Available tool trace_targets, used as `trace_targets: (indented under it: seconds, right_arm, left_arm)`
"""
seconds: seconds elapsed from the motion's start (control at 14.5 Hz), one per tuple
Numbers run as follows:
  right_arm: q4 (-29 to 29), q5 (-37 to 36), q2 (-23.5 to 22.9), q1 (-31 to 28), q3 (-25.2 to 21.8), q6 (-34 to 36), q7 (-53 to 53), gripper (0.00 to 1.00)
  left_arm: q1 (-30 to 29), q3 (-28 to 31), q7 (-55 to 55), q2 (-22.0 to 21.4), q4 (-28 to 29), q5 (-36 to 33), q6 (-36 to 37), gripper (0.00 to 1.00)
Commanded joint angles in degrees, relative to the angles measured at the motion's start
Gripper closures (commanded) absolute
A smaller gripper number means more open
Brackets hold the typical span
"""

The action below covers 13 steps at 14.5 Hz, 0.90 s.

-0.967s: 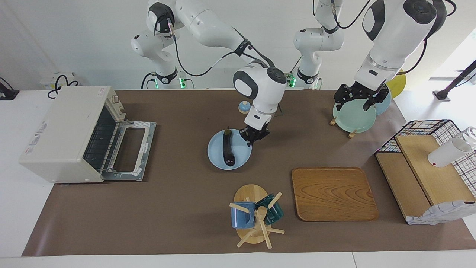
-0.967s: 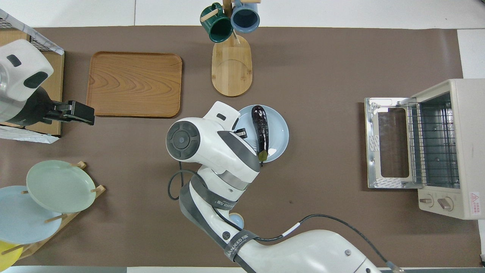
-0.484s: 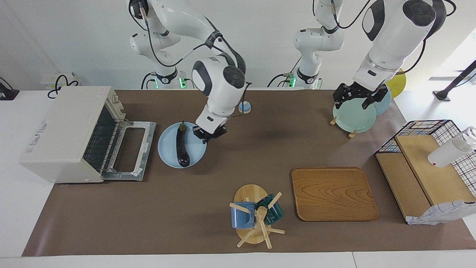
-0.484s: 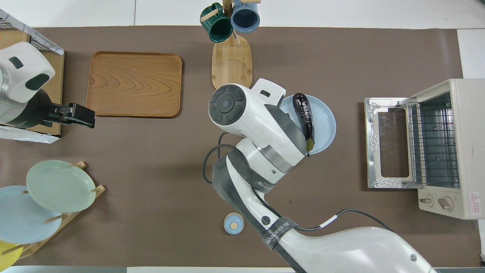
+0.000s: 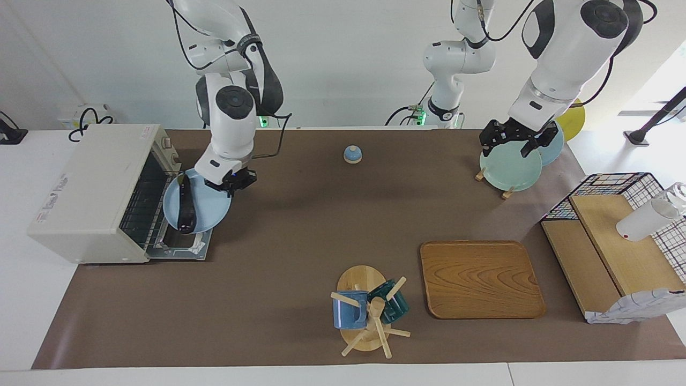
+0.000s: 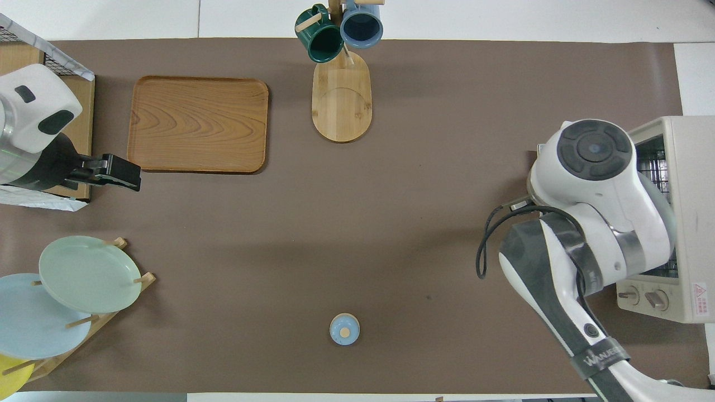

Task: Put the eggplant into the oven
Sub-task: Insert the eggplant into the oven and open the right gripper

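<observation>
Eggplant (image 5: 186, 209) on blue plate (image 5: 206, 212) in right end effector (image 5: 231, 183), over oven (image 5: 91, 193) door.

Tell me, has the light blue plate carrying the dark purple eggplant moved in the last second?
Yes. The light blue plate with the dark purple eggplant travelled from mid-table to over the cream-white toaster oven's open door, held by the right tool.

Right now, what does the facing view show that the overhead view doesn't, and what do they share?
Only the facing view shows the eggplant lying on the light blue plate, which the right gripper holds by its rim over the oven's open door; the right arm hides all of that from above. Both views show the oven's two knobs. Both show the oven, the left gripper waiting open near the plate rack, the wooden tray and the mug stand.
</observation>
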<state>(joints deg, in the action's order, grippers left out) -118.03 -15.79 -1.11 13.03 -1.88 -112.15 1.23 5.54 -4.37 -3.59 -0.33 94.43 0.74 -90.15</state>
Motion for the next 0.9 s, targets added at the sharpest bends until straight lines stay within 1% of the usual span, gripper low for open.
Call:
trace_targets:
  seconds: [0.0,0.14,0.35,0.48,0.62,0.69,0.83]
  right_arm:
    - [-6.58,-1.09,4.70,-6.33,1.00,-5.09,-7.01,1.00]
    - [-8.35,-1.00,5.94,-8.71,1.00,-7.02,-10.79,1.00]
    - [-9.23,-0.30,5.94,-13.10,1.00,-10.01,-18.95,1.00]
    - [-11.16,-0.04,6.12,-14.60,1.00,-12.73,-19.86,1.00]
    - [-15.80,0.05,7.34,-15.40,1.00,-19.39,-19.86,1.00]
    - [-17.13,0.05,7.61,-15.66,0.92,-21.43,-19.86,1.00]
    - [-17.76,0.05,7.70,-17.15,0.92,-21.88,-19.86,1.00]
  left_arm:
    - [-0.18,0.07,0.25,-0.99,0.50,0.66,0.68,0.00]
    - [-0.09,0.07,0.25,-0.90,0.50,0.58,0.33,0.00]
    - [-0.18,0.07,0.25,-1.08,0.50,0.58,0.41,0.00]
    - [-0.27,0.07,0.25,-1.17,0.50,0.58,0.33,0.00]
    - [-0.18,0.07,0.25,-1.17,0.50,0.58,0.33,0.00]
    - [-0.18,0.07,0.25,-1.17,0.50,0.58,0.33,0.00]
    - [-0.18,0.07,0.25,-1.25,0.50,0.58,0.33,0.00]
